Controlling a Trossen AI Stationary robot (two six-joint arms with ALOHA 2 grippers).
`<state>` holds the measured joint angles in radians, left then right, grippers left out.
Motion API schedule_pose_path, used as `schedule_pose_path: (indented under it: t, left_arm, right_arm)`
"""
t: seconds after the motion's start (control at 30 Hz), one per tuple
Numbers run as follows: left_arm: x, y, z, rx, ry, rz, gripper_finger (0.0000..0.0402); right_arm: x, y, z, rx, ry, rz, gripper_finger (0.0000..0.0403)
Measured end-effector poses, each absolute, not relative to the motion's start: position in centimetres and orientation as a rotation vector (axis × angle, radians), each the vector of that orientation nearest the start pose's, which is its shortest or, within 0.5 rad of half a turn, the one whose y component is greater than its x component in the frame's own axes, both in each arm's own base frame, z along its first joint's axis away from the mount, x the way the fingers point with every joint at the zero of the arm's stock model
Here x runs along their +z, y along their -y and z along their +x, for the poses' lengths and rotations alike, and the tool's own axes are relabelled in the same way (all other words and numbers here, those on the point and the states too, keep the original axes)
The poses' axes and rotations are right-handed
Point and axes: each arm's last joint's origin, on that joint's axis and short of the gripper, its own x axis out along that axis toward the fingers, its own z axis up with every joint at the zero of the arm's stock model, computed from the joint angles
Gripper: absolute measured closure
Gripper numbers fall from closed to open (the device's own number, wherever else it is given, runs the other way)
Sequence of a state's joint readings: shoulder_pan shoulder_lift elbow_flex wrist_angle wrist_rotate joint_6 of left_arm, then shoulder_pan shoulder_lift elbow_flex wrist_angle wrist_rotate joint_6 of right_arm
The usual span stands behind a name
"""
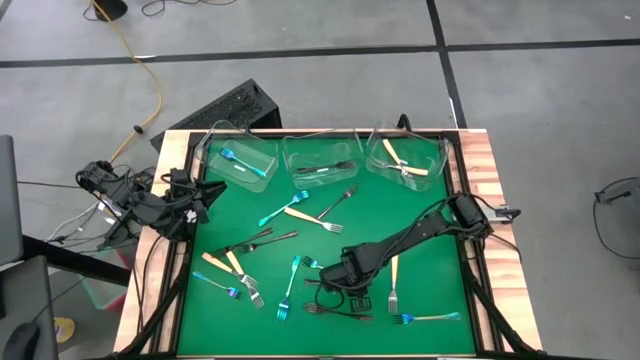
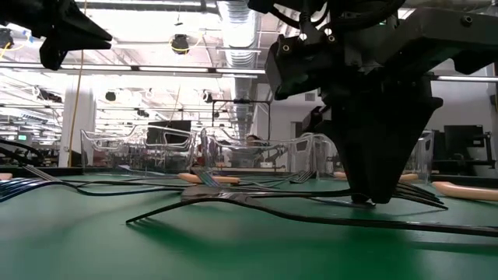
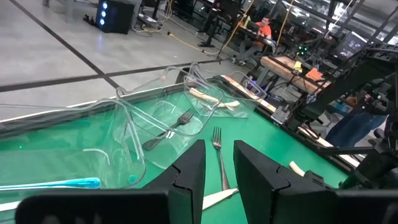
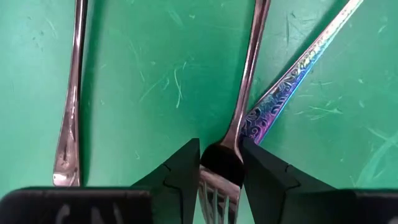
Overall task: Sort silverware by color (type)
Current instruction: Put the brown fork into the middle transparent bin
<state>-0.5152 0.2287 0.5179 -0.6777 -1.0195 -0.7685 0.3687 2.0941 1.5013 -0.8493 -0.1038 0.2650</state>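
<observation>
The right gripper [image 4: 221,165] is lowered onto the mat, fingers parted around a dark fork [image 4: 239,106]; the left gripper [image 3: 219,171] is held raised, slightly parted

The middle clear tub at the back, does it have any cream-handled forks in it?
No. In the high view the middle tub holds only dark forks; the cream-handled forks lie in the tub to its right.

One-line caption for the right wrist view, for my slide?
Right gripper closing around a dark fork on the green mat, beside an iridescent fork.
</observation>
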Motion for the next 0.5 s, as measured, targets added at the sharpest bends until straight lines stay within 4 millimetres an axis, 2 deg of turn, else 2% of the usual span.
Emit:
schedule_pose_path:
  t: [0.2,0.43,0.5]
  left_arm:
    - [25.89,0.68,6.19,0.571,-0.08,-0.472,0.0333]
    - [25.89,0.68,6.19,0.569,-0.081,-0.473,0.0333]
    - [25.87,0.7,6.2,0.563,-0.085,-0.475,0.0333]
  right_arm:
    - [14.87,-14.71,37.25,0.186,-1.484,0.026,0.0279]
    - [14.83,-14.67,37.26,0.186,-1.485,0.026,0.037]
    - [14.82,-14.67,37.25,0.183,-1.486,0.027,0.0382]
